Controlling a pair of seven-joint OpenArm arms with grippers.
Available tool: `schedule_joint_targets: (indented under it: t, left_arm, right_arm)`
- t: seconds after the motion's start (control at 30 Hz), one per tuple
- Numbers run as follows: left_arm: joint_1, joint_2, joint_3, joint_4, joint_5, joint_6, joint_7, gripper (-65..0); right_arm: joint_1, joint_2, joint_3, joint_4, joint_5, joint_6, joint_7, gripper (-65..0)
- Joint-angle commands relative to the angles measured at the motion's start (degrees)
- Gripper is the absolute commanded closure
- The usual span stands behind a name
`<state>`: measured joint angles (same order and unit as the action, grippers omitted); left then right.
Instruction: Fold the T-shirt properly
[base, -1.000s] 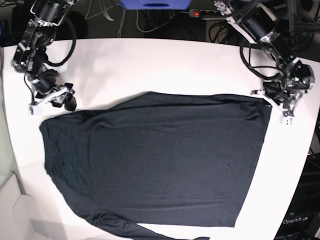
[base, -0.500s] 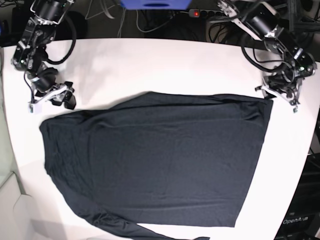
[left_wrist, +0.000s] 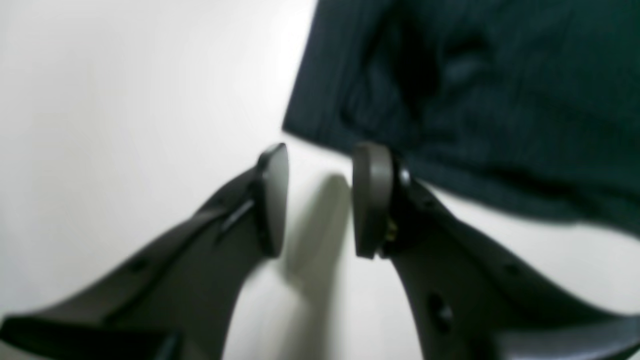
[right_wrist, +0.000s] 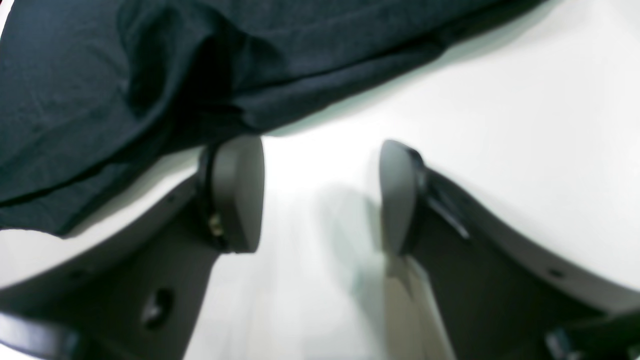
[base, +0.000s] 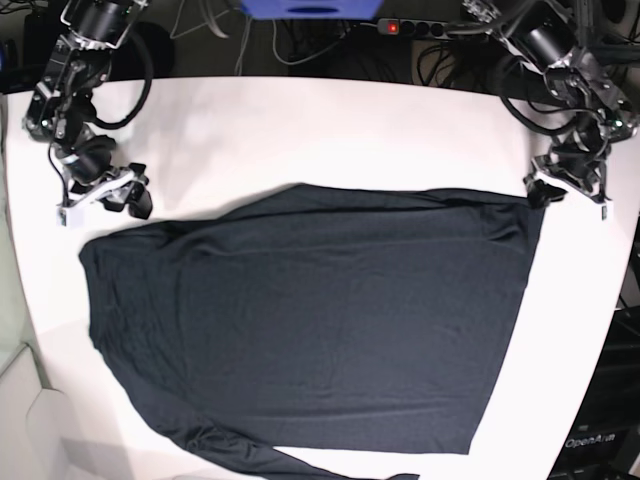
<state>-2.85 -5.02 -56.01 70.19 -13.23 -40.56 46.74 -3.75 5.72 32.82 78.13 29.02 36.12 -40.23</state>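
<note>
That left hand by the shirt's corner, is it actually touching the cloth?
Cannot tell. In the left wrist view the left hand holds nothing, bare table between its fingers, but one finger overlaps the T-shirt's edge, blurred.

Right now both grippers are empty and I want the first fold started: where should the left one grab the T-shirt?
Probably the T-shirt's far corner, lying flat just ahead of the open left gripper; come in low from the bare table side.

White table (base: 330, 130); cables, power strip (base: 415, 27) behind; blue box (base: 310, 8).
</note>
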Motion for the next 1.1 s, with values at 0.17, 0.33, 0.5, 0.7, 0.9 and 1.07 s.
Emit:
schedule_joint_targets:
  t: [0.17,0.33,0.5,0.7,0.9,1.07]
  left_arm:
    - [0.3,0.2,0.3,-6.1,3.0,0.6,1.4,-21.8]
    - [0.1,0.2,0.4,-8.5,3.1,0.6,1.0,-21.8]
    - [-0.2,0.7,0.4,-8.8,3.0,0.6,1.0,-21.8]
    - [-1.0,0.8,0.4,-9.0,3.0,0.6,1.0,-21.8]
    - [-1.1,2.3,0.4,-9.0,3.0,0.6,1.1,-21.7]
    - [-1.1,3.0,0.4,-9.0,3.1,0.6,1.0,-21.6]
  right_arm:
    - [-0.5,1.4,0.0,0.9,0.7,0.3,0.6,-36.9]
    - [-0.6,1.5,0.0,1.1,0.7,0.3,0.6,-36.9]
    - [-0.6,1.5,0.0,1.1,0.7,0.3,0.6,-36.9]
    - [-0.5,1.5,0.0,1.1,0.7,0.3,0.6,-36.9]
    - [-0.3,1.5,0.0,1.1,0.7,0.3,0.6,-36.9]
    - [-0.3,2.2,0.0,1.0,0.7,0.3,0.6,-36.9]
